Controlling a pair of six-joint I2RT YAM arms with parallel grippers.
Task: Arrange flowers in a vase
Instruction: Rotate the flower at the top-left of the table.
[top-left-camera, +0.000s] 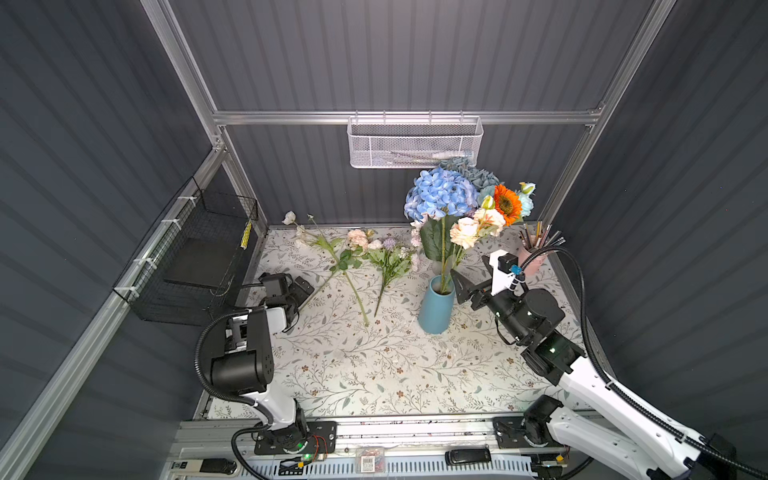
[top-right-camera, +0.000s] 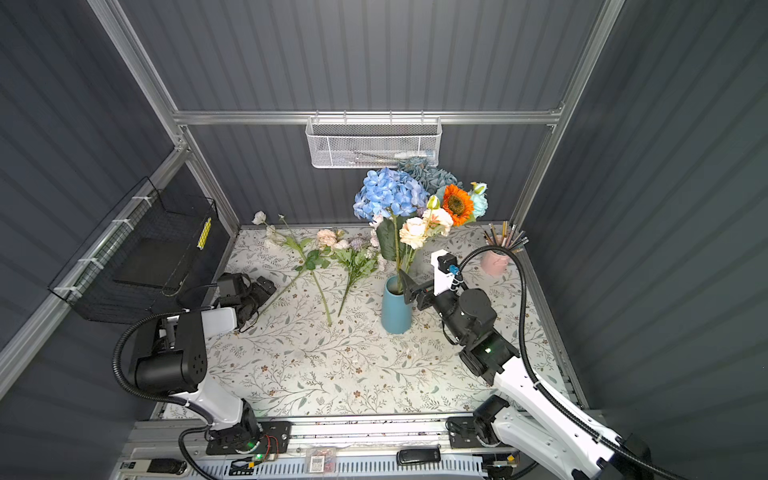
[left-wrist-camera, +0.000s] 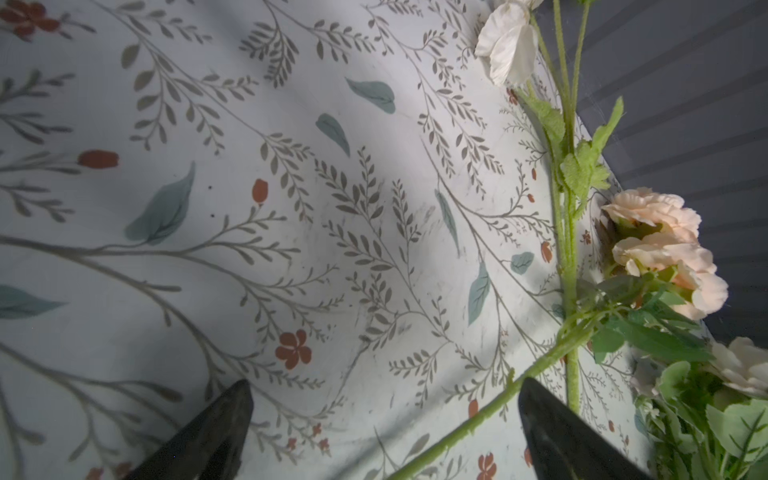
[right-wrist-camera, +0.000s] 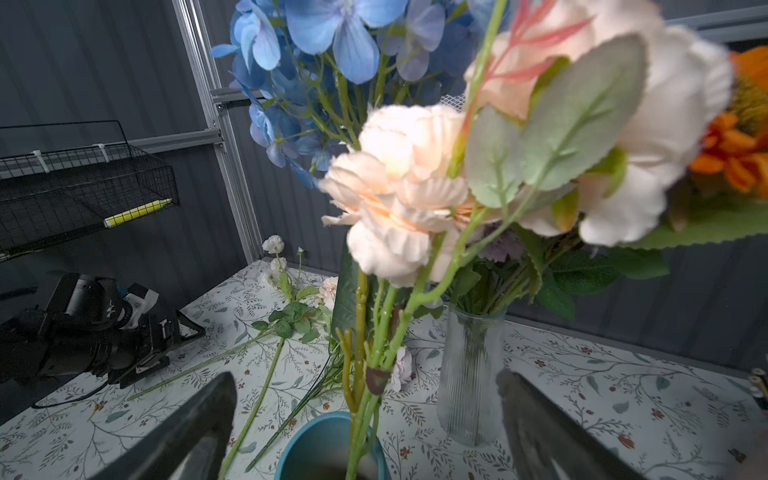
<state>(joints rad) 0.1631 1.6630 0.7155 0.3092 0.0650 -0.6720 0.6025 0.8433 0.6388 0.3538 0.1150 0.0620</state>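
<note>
While the blue hydrangea (top-left-camera: 440, 193) and peach flowers (top-left-camera: 465, 232) stand in the blue vase (top-left-camera: 434, 309), the right fingers (right-wrist-camera: 195, 428) are spread wide just beside it, holding nothing. The left fingers (left-wrist-camera: 216, 436) are wide too, by a green stem (left-wrist-camera: 478, 411) lying on the desk (top-left-camera: 374, 374).

- A robot test cell in a lab, not a home: dark grey ribbed wall panels (top-left-camera: 415, 54) on a silver aluminium extrusion frame (top-left-camera: 291, 117) box in the floral-printed tabletop (top-left-camera: 374, 374).
- One white-and-black robot arm (top-left-camera: 249, 361) stands lower left and its twin (top-left-camera: 590, 386) lower right, both based on a metal rail (top-left-camera: 415, 430) along the bottom edge.
- A white mesh basket (top-left-camera: 415, 143) hangs upper centre.
- A black wire basket (top-left-camera: 195, 266) is zip-tied at left.
</note>
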